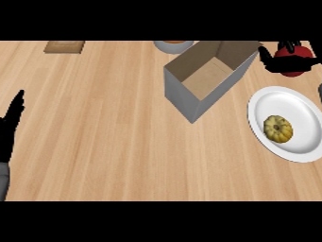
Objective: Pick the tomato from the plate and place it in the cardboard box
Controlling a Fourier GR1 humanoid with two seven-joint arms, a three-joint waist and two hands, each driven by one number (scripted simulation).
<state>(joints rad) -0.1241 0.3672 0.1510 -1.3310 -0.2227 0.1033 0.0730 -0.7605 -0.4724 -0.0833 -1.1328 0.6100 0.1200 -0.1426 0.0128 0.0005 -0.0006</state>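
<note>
Red and round, the tomato (pixel 291 53) is in the right hand (pixel 289 64), whose black fingers curl around it at the upper right of the head view. The hand and the tomato are just to the right of the cardboard box (pixel 207 78), beyond the far edge of the white plate (pixel 309 124). The box is open at the top, with grey outer walls and a brown inside. On the plate there is 1 small yellow-orange pumpkin (pixel 278 128). The left hand (pixel 3 134) is at the left edge of the view, open, with straight fingers pointing away from the robot. Everything is on a light wooden counter (pixel 100 118). At the far edge there are a brown flat block (pixel 64 46) and a partly visible bowl (pixel 172 46).
</note>
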